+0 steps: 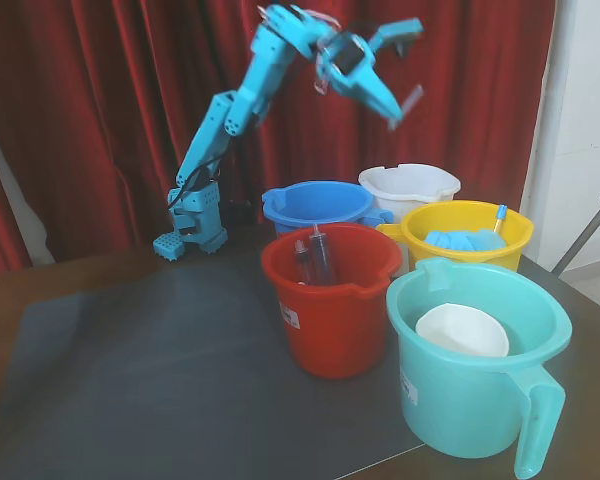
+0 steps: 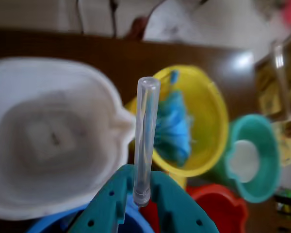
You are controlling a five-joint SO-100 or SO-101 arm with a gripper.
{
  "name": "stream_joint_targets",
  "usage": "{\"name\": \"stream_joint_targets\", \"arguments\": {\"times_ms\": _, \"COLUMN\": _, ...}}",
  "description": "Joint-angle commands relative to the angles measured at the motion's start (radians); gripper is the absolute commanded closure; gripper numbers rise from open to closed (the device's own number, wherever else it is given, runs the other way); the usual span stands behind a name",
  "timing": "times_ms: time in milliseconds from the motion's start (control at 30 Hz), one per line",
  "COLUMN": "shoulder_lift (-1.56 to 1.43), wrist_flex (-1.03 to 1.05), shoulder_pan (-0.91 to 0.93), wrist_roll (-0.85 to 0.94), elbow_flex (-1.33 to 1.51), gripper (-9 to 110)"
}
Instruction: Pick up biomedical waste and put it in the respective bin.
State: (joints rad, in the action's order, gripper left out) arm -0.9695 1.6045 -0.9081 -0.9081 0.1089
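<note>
High above the buckets, the jaws [image 1: 398,108] are closed on the slim clear stick [image 2: 146,141] — gripped near its lower end. Below it in the wrist view sits the white bucket [image 2: 19,194], beside the yellow bucket [image 2: 213,116].

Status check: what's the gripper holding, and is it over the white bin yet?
Gripper shut on clear stick, raised high. White bucket below, left of the stick in the wrist view; yellow bucket to its right. Nothing blocking the drop.

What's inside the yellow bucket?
The yellow bucket holds crumpled blue stuff and a white stick with a blue tip leaning at its rim. Whatever lies under the blue stuff is covered, so it cannot be seen.
</note>
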Motion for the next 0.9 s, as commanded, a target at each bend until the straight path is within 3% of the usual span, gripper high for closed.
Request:
{"name": "stream_joint_targets", "arguments": {"times_ms": 0, "shoulder_lift": 0.035, "wrist_flex": 0.078, "shoulder_pan": -0.02, "wrist_roll": -0.002, "elbow_flex": -0.029, "gripper": 102}}
{"name": "stream_joint_targets", "arguments": {"times_ms": 533, "shoulder_lift": 0.129, "wrist_flex": 0.078, "shoulder_pan": -0.031, "wrist_roll": -0.002, "elbow_flex": -0.014, "gripper": 102}}
{"name": "stream_joint_targets", "arguments": {"times_ms": 867, "shoulder_lift": 0.114, "wrist_flex": 0.206, "shoulder_pan": -0.083, "wrist_roll": -0.021, "elbow_flex": -0.028, "gripper": 102}}
